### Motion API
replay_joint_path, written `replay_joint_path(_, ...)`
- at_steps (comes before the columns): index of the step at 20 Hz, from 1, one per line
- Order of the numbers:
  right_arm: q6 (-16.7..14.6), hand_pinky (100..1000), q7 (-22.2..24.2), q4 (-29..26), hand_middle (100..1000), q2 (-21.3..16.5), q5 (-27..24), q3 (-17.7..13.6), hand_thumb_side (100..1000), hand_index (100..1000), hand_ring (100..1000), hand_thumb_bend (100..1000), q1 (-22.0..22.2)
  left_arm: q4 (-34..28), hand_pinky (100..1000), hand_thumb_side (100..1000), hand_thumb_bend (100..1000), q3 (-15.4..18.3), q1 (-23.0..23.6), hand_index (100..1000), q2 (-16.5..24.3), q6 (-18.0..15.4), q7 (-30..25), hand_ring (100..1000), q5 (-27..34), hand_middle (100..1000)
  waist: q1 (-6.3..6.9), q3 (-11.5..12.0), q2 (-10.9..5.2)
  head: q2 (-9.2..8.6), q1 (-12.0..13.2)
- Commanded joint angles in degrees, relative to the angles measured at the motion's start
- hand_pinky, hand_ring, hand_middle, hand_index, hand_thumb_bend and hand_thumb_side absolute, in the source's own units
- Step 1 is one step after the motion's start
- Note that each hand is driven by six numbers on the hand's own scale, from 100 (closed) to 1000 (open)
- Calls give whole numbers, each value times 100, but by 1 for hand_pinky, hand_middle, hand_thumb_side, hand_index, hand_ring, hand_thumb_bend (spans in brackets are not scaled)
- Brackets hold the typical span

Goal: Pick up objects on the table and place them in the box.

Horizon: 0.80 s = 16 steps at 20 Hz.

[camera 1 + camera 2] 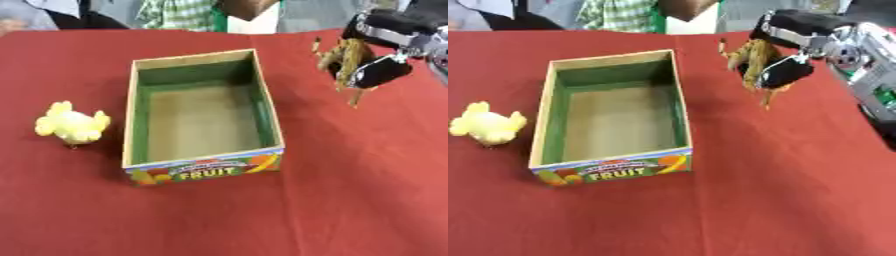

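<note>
- Upper right of the frame, the right robot hand (785, 70) hangs above the red worktop (350, 200), fingers curled round a brownish-yellow toy (750, 62) whose legs dangle.
- Left of it and slightly lower in frame lies the box (203, 162), empty, looking roughly square.
- Far left, a yellow plush (72, 125) waits.
- Left robot hand is unseen; the toy's shape is unclear.

The right hand (785, 67) hides much of the tan toy (750, 60).
</note>
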Motion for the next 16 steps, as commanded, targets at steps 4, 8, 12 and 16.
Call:
replay_joint_path(4, -35, 679, 37, -258, 280, 156, 0, 3, 294, 278, 616, 100, -696, -84, 525, 867, 100, 32, -74, 761, 142, -3, -33, 780, 27, 780, 6, -15, -182, 20, -9)
replay_joint_path(8, -129, 677, 100, -236, 281, 465, 98, 118, 291, 279, 616, 100, -1192, -84, 525, 864, 100, 16, -126, 763, 172, -1, -65, 780, 35, 779, 20, -21, -200, 50, -31)
replay_joint_path(12, -209, 679, 212, -12, 282, 901, 207, 240, 289, 280, 617, 100, -1596, -84, 526, 857, 100, 1, -223, 768, 210, 0, -99, 780, 32, 779, 40, -28, -217, 105, -42)
replay_joint_path(16, -267, 684, 363, 266, 282, 1431, 329, 284, 288, 283, 617, 100, -1813, -84, 525, 856, 100, -21, -341, 772, 221, -5, -137, 779, 45, 778, 86, -27, -217, 145, -9)
